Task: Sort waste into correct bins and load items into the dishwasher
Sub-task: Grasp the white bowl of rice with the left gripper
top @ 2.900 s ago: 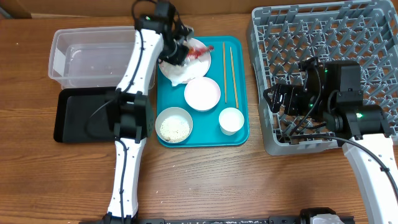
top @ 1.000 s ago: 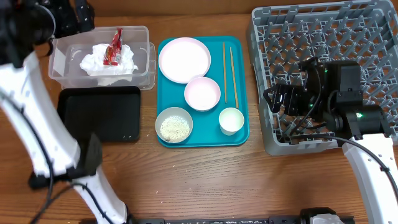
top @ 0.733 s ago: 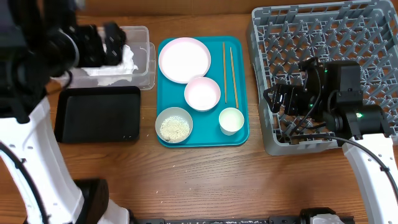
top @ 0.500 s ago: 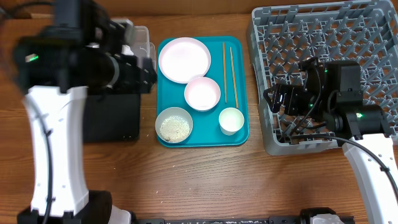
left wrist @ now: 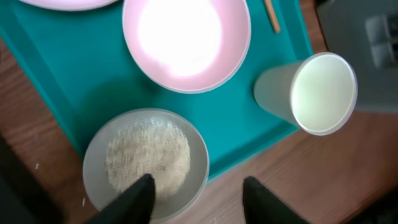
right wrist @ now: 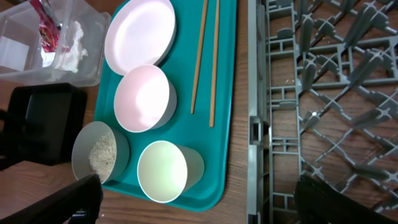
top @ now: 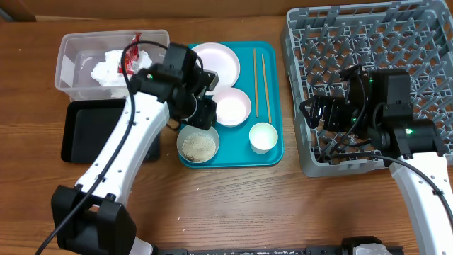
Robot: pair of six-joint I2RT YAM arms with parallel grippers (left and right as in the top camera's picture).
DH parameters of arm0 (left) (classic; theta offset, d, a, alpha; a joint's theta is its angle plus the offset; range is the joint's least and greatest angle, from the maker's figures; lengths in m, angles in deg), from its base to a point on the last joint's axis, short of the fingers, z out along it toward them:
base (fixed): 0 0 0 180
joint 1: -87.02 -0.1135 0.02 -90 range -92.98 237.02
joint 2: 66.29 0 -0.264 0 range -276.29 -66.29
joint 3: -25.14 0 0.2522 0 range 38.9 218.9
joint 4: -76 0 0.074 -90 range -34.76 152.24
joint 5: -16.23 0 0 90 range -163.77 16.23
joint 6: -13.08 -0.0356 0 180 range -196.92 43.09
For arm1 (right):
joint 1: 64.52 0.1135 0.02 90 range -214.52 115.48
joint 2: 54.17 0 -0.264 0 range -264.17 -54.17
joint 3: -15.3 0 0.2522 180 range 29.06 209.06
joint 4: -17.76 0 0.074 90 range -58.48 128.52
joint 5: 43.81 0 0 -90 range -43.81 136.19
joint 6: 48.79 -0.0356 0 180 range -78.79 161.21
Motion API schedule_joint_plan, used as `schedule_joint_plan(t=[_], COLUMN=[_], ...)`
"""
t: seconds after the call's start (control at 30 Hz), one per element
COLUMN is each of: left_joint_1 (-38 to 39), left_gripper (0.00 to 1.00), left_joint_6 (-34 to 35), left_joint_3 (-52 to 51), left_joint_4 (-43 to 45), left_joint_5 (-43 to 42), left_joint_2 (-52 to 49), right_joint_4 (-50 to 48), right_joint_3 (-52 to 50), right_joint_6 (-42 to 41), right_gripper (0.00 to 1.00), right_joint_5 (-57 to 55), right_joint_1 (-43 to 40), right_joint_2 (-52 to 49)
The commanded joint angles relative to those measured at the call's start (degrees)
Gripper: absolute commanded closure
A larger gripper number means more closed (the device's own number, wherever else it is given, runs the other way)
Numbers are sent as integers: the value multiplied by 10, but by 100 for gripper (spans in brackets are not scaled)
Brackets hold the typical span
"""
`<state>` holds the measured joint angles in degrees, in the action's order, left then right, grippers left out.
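Note:
The crumpled napkin [top: 106, 69] and the red wrapper [top: 131, 57] lie in the clear tub [top: 71, 49]. On the teal tray stand the white plate [top: 221, 57], an empty white bowl [top: 232, 106], a bowl of rice [top: 198, 145], the cup [top: 262, 137] and the chopsticks [top: 260, 78]. My left gripper [top: 200, 113] is open and empty well above the rice bowl [left wrist: 146, 162]; in the left wrist view [left wrist: 199, 199] one finger is over the rice and one beyond the rim. My right gripper [top: 315, 113] is open and empty over the grey dish rack's [top: 368, 49] left edge.
The black tray [top: 88, 134] lies in front of the tub. The teal tray [top: 276, 152] sits between the bins and the rack. The right wrist view shows the cup [right wrist: 165, 171], the empty bowl [right wrist: 144, 98], the plate [right wrist: 140, 34] and the rack [right wrist: 329, 93].
My left arm swung from the clear tub over to the teal tray and is now well above the rice bowl. The napkin and wrapper now lie in the tub. The right arm has not moved.

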<state>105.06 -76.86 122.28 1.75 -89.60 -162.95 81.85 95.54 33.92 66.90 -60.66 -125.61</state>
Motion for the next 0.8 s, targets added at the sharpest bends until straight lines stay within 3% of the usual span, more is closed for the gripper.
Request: schedule_joint_plan(t=[0.0,0.23,0.5,0.77], left_joint_1=[18,52,76,79], left_gripper=[56,59,62,83], left_joint_6=[27,49,49,49], left_joint_3=[-61,-114,-116,-116], left_joint_4=[39,85,90,94], left_joint_5=[-3,54,62,64], left_joint_2=[0,-25,-91,-113], right_joint_4=[-3,-3,-3,-3], right_joint_3=[14,14,14,14], right_joint_6=[0,0,0,0], right_gripper=[0,0,0,0], right_joint_5=[-1,-1,-1,-1], right_joint_1=[3,3,3,3], right_joint_2=[0,0,0,0])
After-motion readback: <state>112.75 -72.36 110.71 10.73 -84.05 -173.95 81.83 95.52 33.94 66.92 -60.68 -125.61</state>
